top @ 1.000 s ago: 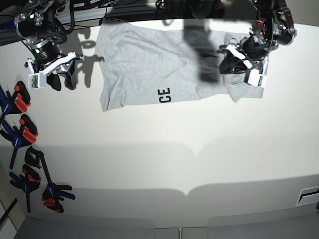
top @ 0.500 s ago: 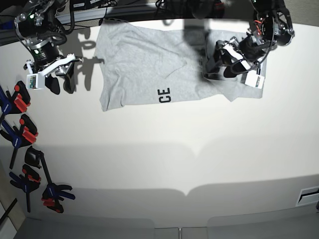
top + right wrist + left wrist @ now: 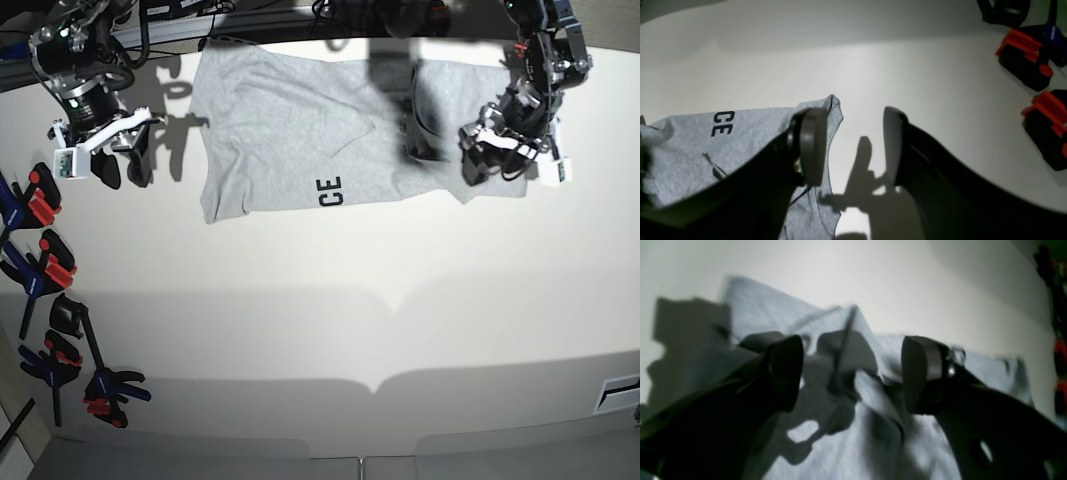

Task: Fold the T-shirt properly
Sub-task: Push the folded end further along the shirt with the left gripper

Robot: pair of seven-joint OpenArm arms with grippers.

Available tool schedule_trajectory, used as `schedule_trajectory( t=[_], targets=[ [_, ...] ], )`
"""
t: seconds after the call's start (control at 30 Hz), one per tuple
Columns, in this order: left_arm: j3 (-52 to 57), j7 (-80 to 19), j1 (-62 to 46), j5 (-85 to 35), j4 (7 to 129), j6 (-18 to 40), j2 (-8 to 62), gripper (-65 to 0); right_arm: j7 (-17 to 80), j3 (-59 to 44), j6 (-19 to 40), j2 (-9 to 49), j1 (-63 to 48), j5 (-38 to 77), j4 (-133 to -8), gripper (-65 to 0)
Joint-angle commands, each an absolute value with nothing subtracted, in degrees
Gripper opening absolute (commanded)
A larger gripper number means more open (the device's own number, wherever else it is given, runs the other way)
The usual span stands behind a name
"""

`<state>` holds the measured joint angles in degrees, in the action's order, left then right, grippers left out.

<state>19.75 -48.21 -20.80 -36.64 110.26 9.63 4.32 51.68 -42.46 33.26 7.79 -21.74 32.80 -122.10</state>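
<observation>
Now | T-shirt [image 3: 300, 130] flat | left end effector [image 3: 497, 167] spread, above its edge

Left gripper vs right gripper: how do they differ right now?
Left gripper hangs over the T-shirt's sleeve end; right gripper hangs over bare table, just off the shirt's other edge. In its wrist view the left gripper has cloth under its jaws; the right gripper has mostly table, with the shirt's corner behind one finger. Shared: both open, neither holding cloth.
</observation>
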Motion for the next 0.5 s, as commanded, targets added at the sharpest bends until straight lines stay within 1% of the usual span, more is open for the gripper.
schedule_trajectory(
  t=[0.0, 0.13, 0.27, 0.37, 0.47],
  targets=[
    [19.7, -46.8, -20.6, -37.7, 110.3, 10.0, 4.4, -22.2, 50.3, -42.7, 33.7, 8.5, -21.6, 33.5, -123.3, -38.9],
    [19.7, -45.1, -20.4, -38.1, 106.6, 8.1, 4.5, -22.2, 50.3, -42.7, 33.7, 8.5, -21.6, 33.5, -123.3, -38.9],
    [19.7, -45.1, -18.5, -41.0, 102.3, 8.6, 4.4, -22.2, 50.4, -42.7, 33.7, 8.4, -21.6, 33.5, -123.3, -38.9],
    [19.6, -45.6, -16.3, -47.3, 99.9, 13.2, 3.1, -22.2, 50.7, -42.7, 33.7, 8.4, -21.6, 33.5, -123.3, -38.9],
    [19.0, -48.3, -14.4, -51.9, 99.6, 17.5, -0.9, -22.2, 50.6, -42.7, 33.7, 8.4, -21.6, 33.5, -123.3, -38.9]
  ],
)
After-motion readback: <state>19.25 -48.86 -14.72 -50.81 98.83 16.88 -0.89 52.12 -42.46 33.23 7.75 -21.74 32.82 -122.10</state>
